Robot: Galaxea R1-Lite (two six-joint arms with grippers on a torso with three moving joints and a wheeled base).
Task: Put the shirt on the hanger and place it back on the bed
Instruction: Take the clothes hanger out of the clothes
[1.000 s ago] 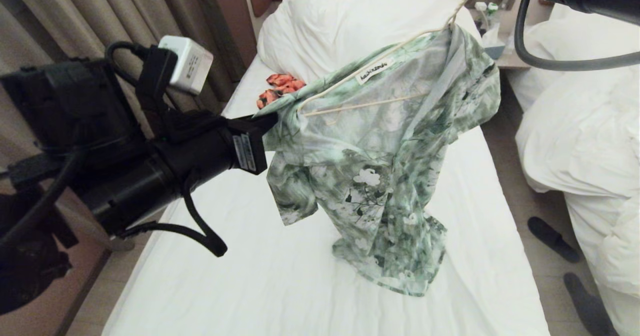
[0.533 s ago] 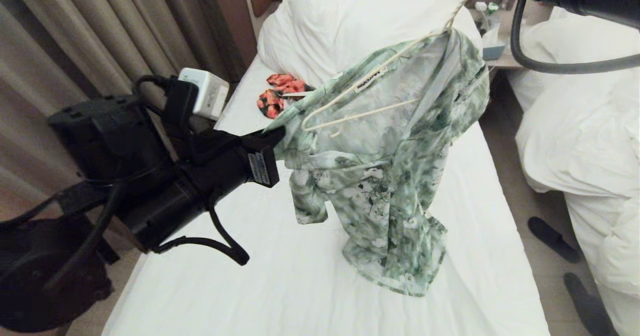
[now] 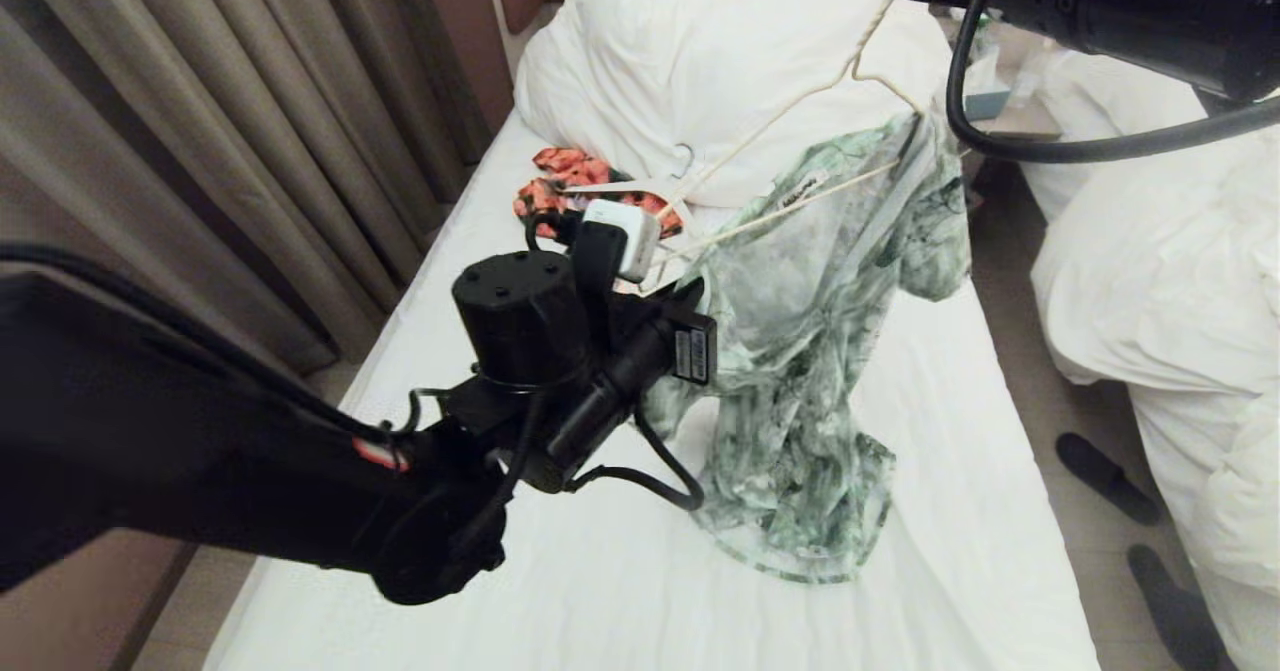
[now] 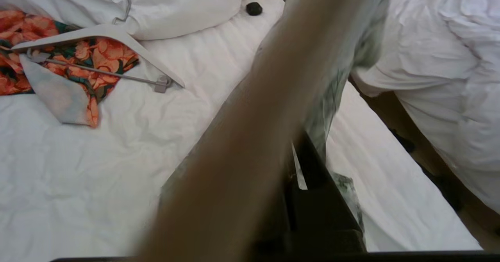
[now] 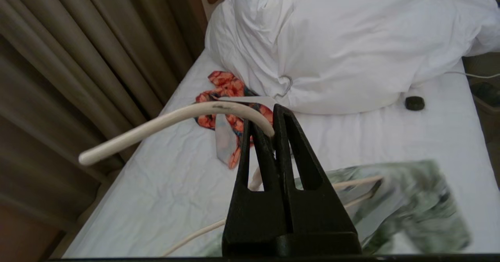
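Note:
The pale green flower-print shirt (image 3: 800,371) hangs by one shoulder from the thin cream hanger (image 3: 760,139) above the bed (image 3: 560,571), and its hem rests on the sheet. The hanger's near arm is bare, with the neck label just under it. My left gripper (image 3: 698,301) is shut on the shirt's near shoulder edge. The hanger's blurred arm fills much of the left wrist view beside that gripper (image 4: 300,148) and the shirt (image 4: 369,43). My right arm (image 3: 1100,1) reaches in at the top right. Its gripper (image 5: 269,131) is shut on the hanger's hook (image 5: 175,117), above the shirt (image 5: 422,199).
An orange floral garment (image 3: 560,166) on a thick white hanger lies by the bulky duvet (image 3: 720,51). Curtains (image 3: 200,101) hang along the left. A second bed (image 3: 1170,301) and dark slippers (image 3: 1105,476) are on the right. A small black object (image 5: 415,103) lies near the duvet.
My left arm has swung right and further over the bed, taking the shirt's edge with it. The shirt's near shoulder has slid down off the hanger's arm. My right arm has shifted slightly left.

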